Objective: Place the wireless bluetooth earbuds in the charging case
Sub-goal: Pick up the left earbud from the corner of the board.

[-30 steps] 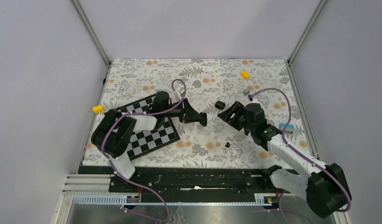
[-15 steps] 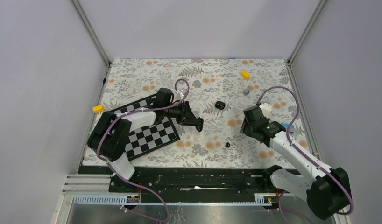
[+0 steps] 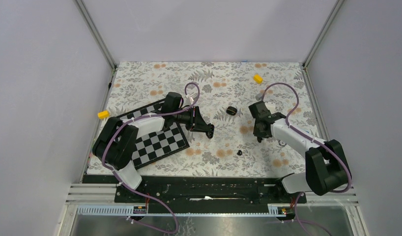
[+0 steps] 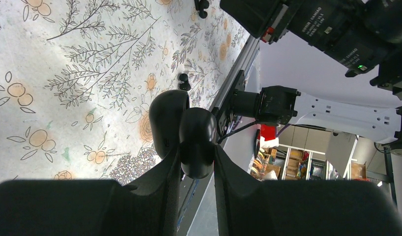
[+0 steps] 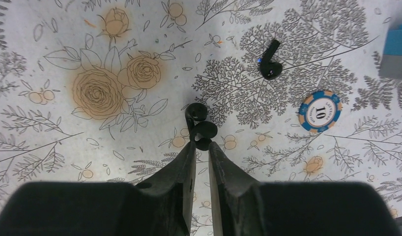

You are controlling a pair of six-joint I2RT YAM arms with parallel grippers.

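On the floral-patterned table [image 3: 140, 81], with a checkered board [image 3: 162, 145] lying at its left side, my two arms work from opposite sides. My left gripper [image 3: 209, 131] reaches out past the board's right edge and is clamped on the charging case [image 4: 196, 140], whose two rounded black halves show side by side above the fingers. I take that to mean it is open, though no inner face shows. My right gripper [image 5: 201, 147] points down at the cloth, well apart from the case, which lies to its left in the overhead view. A blue and orange poker chip [image 5: 319, 111] rests flat to the right of these fingers. The nearer earbud [image 5: 204, 130] lies with its long axis running straight out along the line of my right fingers. Its near end lies on the cloth just beyond the tips, which have drawn almost together. The second earbud [image 5: 268, 64] lies loose on the cloth, beyond and to the right, tilted, near the chip but not touching it. Both buds sit on the right arm's side, so the coming move looks like a lift and a carry leftward to the held case.
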